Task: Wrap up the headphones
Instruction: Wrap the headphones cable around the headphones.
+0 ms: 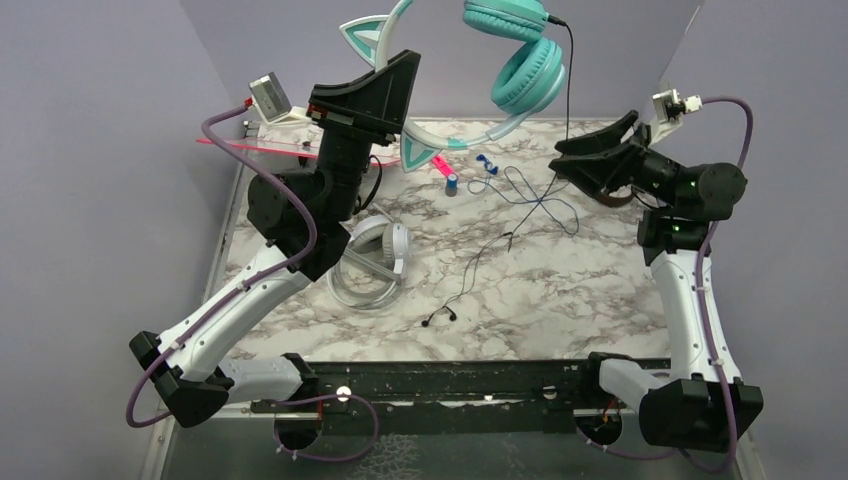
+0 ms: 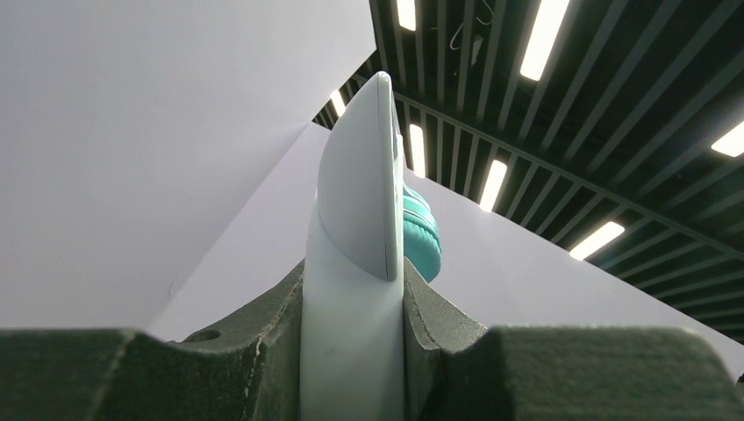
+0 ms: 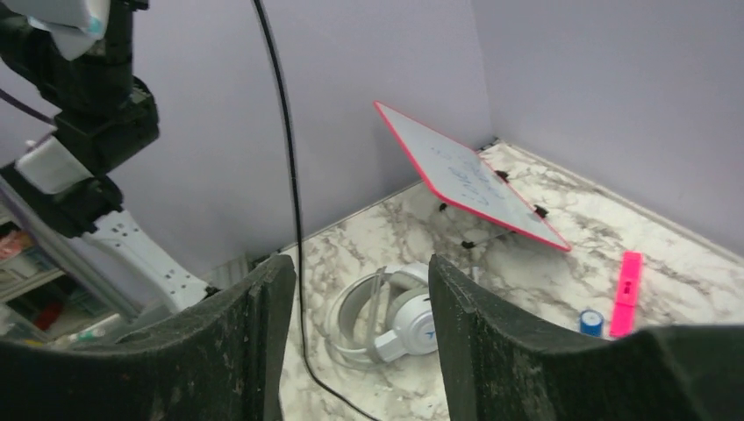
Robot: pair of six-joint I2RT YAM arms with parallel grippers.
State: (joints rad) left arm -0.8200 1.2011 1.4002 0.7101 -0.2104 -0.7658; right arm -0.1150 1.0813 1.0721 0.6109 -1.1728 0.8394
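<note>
**A:** Where is the teal set?

**B:** Up in the air at twelve o'clock, above the far edge of the desk. My left claw is clamped hard on its headband, with no gap showing on either side. The cups hang off toward one o'clock.

**A:** And your right claw?

**B:** It sits high above the desk at two o'clock with its jaws apart and holds nothing. The cord drops from the cup straight through the gap, close by my left finger. I can't tell whether it touches.

**A:** How will it handle?

**B:** I judge the band stiff and springy, smooth plastic, so a firm pinch on the flat of the arch suits it. The cups look padded and heavy enough to swing if I jerk. The cord is thin and limp. It won't hold a shape by itself and will slip through a loose pinch.

**A:** So where do you take it?

**B:** On the hanging stretch below the cup, not at the plug. That joint looks like the weak spot. I'd pinch lightly, so the slack lying on the desk at three o'clock can feed through.

**A:** Anything in the way?

**B:** The white set lies at nine o'clock, well apart.
</note>
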